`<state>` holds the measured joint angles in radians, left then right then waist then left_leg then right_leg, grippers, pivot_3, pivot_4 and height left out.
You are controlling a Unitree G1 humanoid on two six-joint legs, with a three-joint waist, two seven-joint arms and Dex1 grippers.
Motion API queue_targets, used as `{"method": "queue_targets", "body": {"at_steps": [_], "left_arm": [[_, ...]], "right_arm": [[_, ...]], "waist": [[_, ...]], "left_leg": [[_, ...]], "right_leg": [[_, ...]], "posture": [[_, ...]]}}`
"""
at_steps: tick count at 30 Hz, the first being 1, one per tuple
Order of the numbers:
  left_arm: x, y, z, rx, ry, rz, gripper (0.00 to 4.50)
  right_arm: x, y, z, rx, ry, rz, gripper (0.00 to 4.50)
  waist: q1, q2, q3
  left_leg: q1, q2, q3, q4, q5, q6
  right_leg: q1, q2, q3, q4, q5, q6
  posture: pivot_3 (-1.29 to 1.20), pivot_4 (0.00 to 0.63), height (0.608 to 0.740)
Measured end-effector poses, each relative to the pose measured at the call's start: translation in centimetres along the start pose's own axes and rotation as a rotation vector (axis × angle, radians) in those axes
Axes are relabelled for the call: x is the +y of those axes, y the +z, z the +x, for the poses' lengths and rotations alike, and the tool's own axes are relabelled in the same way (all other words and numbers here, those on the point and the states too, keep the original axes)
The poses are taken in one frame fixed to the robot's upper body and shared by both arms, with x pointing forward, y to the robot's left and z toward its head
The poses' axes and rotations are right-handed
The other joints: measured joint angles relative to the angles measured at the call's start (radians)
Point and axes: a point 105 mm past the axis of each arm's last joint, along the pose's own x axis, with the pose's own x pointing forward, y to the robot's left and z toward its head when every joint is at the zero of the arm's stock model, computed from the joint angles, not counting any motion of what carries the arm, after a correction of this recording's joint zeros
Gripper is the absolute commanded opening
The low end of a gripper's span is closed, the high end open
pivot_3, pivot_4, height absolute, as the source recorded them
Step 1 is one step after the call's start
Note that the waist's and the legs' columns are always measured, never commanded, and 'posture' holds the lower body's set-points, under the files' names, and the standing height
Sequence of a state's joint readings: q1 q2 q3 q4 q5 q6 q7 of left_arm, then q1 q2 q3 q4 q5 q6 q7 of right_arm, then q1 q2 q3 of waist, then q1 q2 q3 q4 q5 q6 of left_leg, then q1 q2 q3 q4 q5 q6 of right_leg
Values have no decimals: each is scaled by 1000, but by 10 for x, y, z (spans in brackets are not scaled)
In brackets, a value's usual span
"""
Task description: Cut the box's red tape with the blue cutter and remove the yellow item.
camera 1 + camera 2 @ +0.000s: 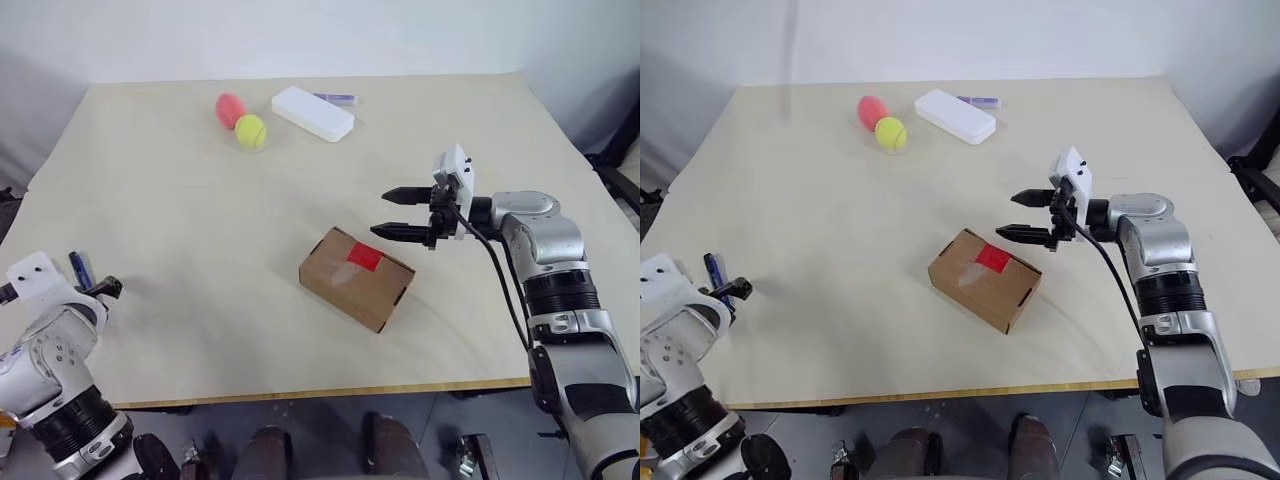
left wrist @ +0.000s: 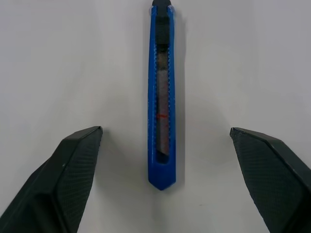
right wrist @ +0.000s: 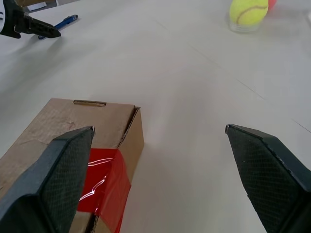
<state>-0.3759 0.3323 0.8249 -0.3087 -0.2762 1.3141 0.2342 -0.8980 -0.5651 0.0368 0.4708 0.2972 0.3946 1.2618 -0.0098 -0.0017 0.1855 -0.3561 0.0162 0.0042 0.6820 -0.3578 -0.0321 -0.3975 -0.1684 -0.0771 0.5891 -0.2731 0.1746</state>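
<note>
Blue cutter (image 2: 161,97) lay flat on table (image 1: 200,250) between spread fingers of left gripper (image 2: 165,179), unheld. Right gripper (image 1: 405,212) hovered wide open just beside box (image 1: 356,278). Red tape (image 1: 365,257) looked uncut, box shut; cutting and yellow item removal left.

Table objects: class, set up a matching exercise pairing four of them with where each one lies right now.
Things:
1. cutter
2. tape
3. yellow-green ball
4. white case

Places:
A. beside the pink-red ball
B. on the box's top, running over its edge
C. flat on the table, between the open left fingers
D. at the far side, next to a small purple stick

Pairs: 1-C, 2-B, 3-A, 4-D
</note>
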Motion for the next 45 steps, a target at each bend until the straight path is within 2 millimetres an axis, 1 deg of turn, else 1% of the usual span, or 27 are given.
{"method": "queue_targets", "body": {"at_steps": [1,5,10,13,14,18,25,28,32,38,39,40,43,44,45], "left_arm": [[2,0,0,1,1,-2,3648],[11,1,0,6,1,-13,2478],[15,2,2,16,-6,1,905],[15,4,4,18,-12,11,81],[15,4,4,19,-17,13,14],[14,5,5,23,-23,30,14],[11,7,3,47,-65,127,14],[8,7,3,48,-80,129,14],[2,7,4,40,-112,62,1170],[-3,9,5,32,-143,67,3021],[-4,9,5,31,-147,66,3252],[-4,9,5,29,-150,66,3574],[-3,10,6,24,-152,63,4344],[-3,10,7,23,-153,62,4442],[-3,11,7,21,-153,62,4442]], "right_arm": [[0,0,-1,1,-1,-1,4500],[0,1,-1,3,0,-5,4500],[0,1,-1,4,0,-5,4500],[0,1,-1,4,0,-5,4500],[0,1,-1,5,0,-5,4500],[0,1,-1,6,-1,-6,4500],[1,3,-3,12,-3,-10,4500],[1,4,-3,12,-3,-14,4500],[2,4,-3,12,-5,-17,4500],[2,4,-2,12,-6,-19,4500],[2,4,-2,12,-6,-19,4500],[2,4,-2,12,-6,-19,4500],[2,4,-2,12,-6,-18,4500],[2,4,-2,12,-6,-18,4500],[2,4,-2,13,-6,-16,4500]], "waist": [[-1,0,0],[-2,0,0],[0,0,0],[7,0,0],[9,0,0],[8,0,0],[8,0,0],[9,0,0],[10,0,0],[6,0,0],[6,0,0],[6,0,0],[5,0,0],[3,0,0],[1,0,0]], "left_leg": [[0,0,0,0,0,0],[0,0,0,0,0,0],[0,0,0,0,0,0],[0,0,0,0,0,0],[0,0,0,0,0,0],[0,0,0,0,0,0],[0,0,0,0,0,0],[0,0,0,0,0,0],[0,0,0,0,0,0],[0,0,0,0,0,0],[0,0,0,0,0,0],[0,0,0,0,0,0],[0,0,0,0,0,0],[1,0,0,0,0,0],[1,0,0,0,0,0]], "right_leg": [[0,0,0,0,0,0],[0,0,0,0,0,0],[0,0,0,1,0,0],[0,0,0,1,0,0],[0,0,0,1,0,0],[0,0,0,1,0,0],[0,0,0,1,0,0],[0,0,0,1,0,0],[0,0,0,1,0,0],[0,0,0,1,0,0],[0,0,0,1,0,0],[0,0,0,1,0,0],[0,0,0,1,0,0],[0,0,0,1,0,0],[0,0,0,1,0,0]], "posture": [[0,150,740],[0,150,740],[0,150,740],[0,150,740],[0,150,740],[0,150,740],[0,150,740],[0,150,740],[0,150,740],[0,150,740],[0,150,740],[0,150,740],[0,150,740],[0,150,740],[0,150,740]]}}
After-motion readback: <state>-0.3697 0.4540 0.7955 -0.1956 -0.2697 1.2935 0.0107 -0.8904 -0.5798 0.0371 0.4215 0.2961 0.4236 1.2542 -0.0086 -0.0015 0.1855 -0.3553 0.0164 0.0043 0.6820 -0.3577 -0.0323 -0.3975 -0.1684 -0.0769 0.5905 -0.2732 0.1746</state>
